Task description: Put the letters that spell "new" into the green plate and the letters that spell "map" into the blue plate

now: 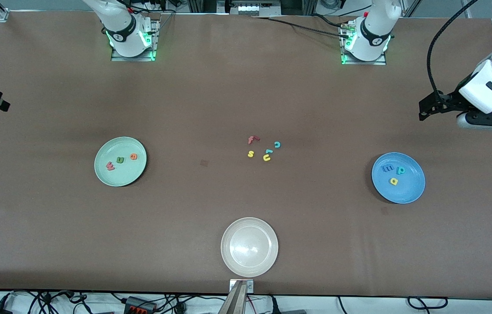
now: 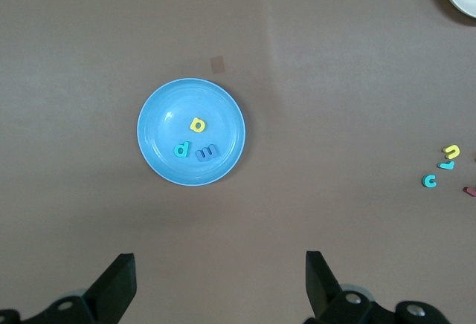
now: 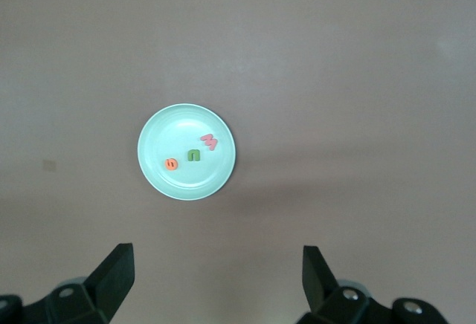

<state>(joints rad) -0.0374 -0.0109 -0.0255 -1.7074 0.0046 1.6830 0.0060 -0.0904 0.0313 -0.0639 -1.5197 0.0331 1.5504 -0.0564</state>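
Brown tabletop (image 1: 211, 100) under scattered foam letters (image 1: 264, 148)

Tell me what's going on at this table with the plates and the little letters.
Nothing is being handled right now. The round pale green plate holds the pinkish-red w, green n and orange e. The round blue plate holds the blue m, teal p and yellow a. Leftover foam letters lie mid-table, and the cream-white plate is empty. The left gripper and right gripper are open, each high above its plate.
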